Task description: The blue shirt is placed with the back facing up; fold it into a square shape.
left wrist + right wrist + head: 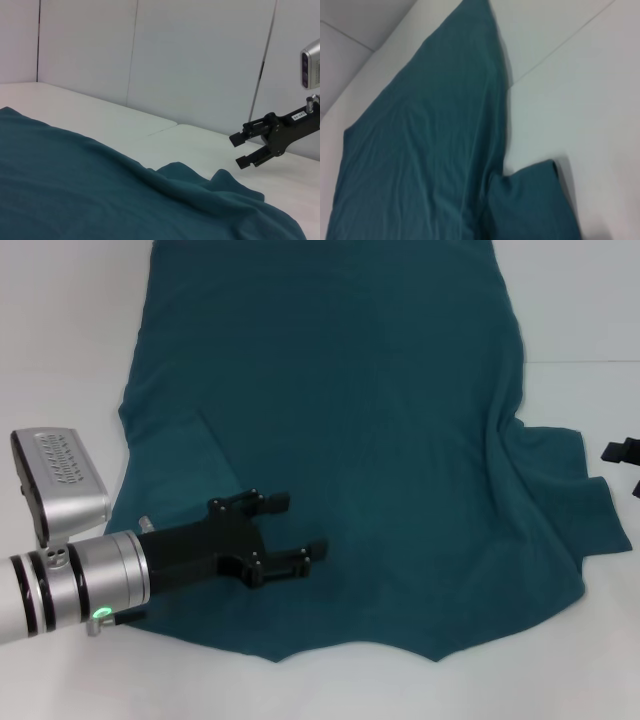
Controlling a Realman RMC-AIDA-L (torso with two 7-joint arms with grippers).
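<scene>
- Lying spread on the white table, back up, the blue shirt is reaching from the far edge of your head view to the near edge, its right sleeve rumpled outward.
- Judging by the left sleeve folded in over the body, you are looking at the first fold already made.
- Your left gripper is hovering over the near left part of the shirt, jaws parted and holding nothing.
- Your right gripper is moving beside the shirt's right side, jaws apart and empty.
- Next, you are probably needing each gripper on a side edge or sleeve, pinching only one layer.
- No containers are showing anywhere.
</scene>
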